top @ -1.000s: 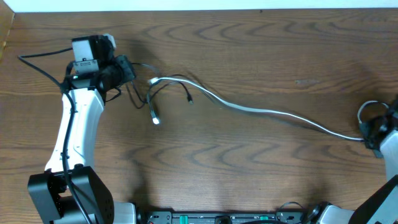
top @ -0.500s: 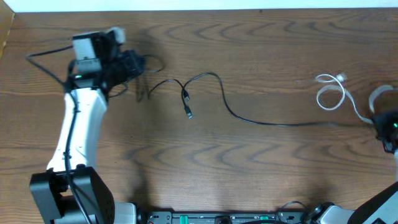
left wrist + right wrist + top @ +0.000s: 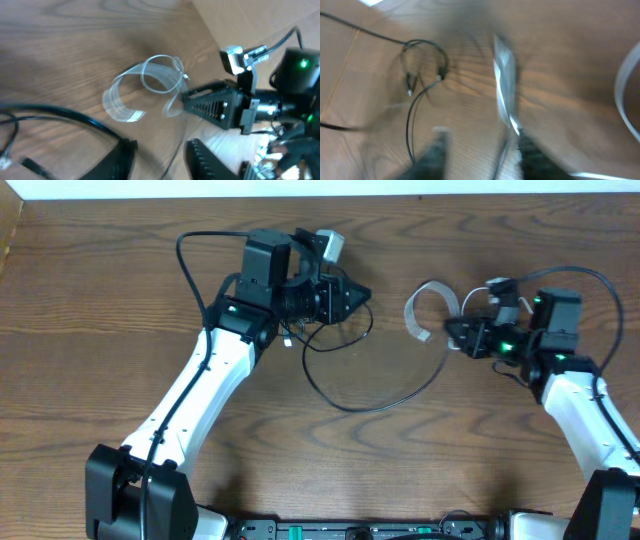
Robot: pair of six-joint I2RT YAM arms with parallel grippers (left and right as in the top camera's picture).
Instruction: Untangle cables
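curl of white cable (image 3: pixel 408 312) sits just off right gripper (image 3: pixel 457 333), the nearer arm; black cable (image 3: pixel 350 408) sags below. left gripper (image 3: pixel 354 293) gapes; whether right gripper clamps, i cannot tell.

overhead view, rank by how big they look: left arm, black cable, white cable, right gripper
1. left arm
2. black cable, spread in a wide loop
3. right gripper
4. white cable

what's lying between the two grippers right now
In the overhead view, the curled white cable lies between the left gripper and the right gripper. The black cable arcs past nearer the arm bases.
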